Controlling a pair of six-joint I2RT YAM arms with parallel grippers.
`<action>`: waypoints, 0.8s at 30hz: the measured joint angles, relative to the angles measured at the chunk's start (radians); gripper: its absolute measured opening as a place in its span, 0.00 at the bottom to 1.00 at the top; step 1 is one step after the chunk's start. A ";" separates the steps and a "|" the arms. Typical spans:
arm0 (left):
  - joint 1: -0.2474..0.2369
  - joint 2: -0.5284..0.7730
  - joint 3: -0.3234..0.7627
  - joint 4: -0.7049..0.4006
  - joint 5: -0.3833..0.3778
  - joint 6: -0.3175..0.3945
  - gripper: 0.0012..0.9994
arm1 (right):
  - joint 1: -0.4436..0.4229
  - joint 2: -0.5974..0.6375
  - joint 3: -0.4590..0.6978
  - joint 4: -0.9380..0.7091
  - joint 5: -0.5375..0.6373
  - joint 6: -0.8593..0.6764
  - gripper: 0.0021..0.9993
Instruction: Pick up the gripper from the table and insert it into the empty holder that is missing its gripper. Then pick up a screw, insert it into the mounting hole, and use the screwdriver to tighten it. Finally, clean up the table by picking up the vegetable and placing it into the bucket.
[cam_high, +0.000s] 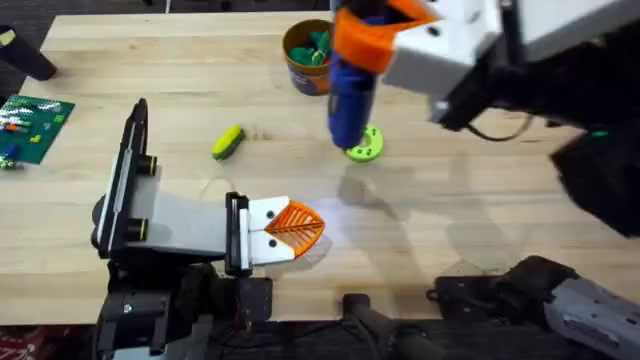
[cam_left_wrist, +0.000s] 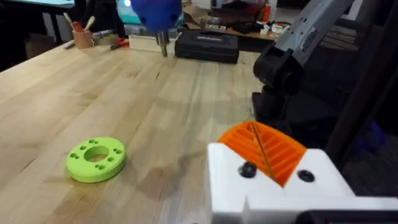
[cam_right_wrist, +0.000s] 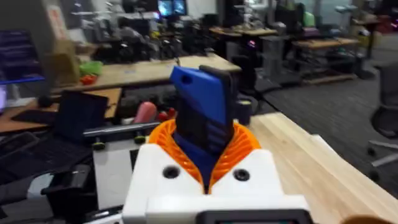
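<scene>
Screwdriving step in hand: right pincer (cam_high: 372, 40) clamps chunky blue cylindrical screwdriver (cam_high: 349, 95), tip down, well to the side of round green holed disc (cam_high: 364, 144). Left pincer (cam_high: 303, 228) closed, empty, at 6 o'clock above wooden tabletop (cam_high: 480, 200). Yellow-green toy vegetable (cam_high: 228, 142) lies at 9 o'clock of disc; orange-rimmed bucket (cam_high: 308, 57) at 11. Next likely: seat tip squarely.

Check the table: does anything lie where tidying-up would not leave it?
Yes. The vegetable lies loose on the table, apart from the bucket, not in it. The right tool holds the screwdriver well to the side of the green disc.

Blue screwdriver (cam_high: 350, 100) — yellow-green vegetable (cam_high: 228, 142), orange-rimmed bucket (cam_high: 307, 62).
</scene>
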 joint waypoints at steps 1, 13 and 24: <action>0.000 0.000 0.000 0.000 0.000 0.000 0.01 | 0.017 0.021 -0.001 0.035 -0.003 0.006 0.03; 0.000 0.000 0.000 0.000 0.000 0.000 0.01 | 0.246 0.179 -0.003 0.394 -0.014 0.032 0.03; 0.000 0.000 0.000 0.000 0.000 0.000 0.01 | 0.314 0.255 -0.003 0.436 -0.010 0.031 0.03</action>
